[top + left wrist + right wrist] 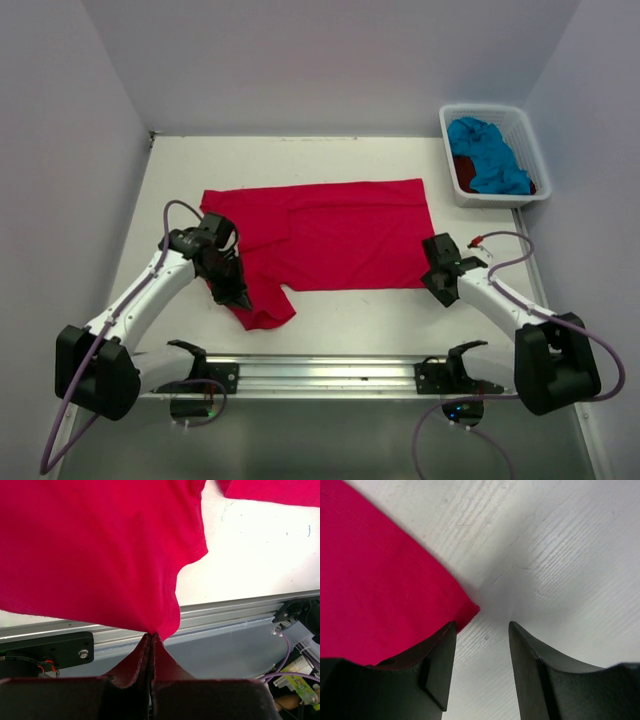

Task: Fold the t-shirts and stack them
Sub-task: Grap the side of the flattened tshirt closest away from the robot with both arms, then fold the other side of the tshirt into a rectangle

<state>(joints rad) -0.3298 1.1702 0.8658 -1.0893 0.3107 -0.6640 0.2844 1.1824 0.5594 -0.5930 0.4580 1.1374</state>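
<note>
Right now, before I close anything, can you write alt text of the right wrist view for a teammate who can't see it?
The right gripper stands open over the white table, with nothing between its two dark fingers. A corner of the bright red-pink cloth t-shirt lies flat on the picture's left, its tip ending just ahead of the finger on that side.

The top camera looked steeply down from behind the arms over the whole white tabletop (350, 320). Wrist cameras sat close behind the left hand (151, 636), facing the near aluminium rail (225, 615), and the right hand (482, 626), facing down. All shared the bright red-pink cloth t-shirt (340, 235).
</note>
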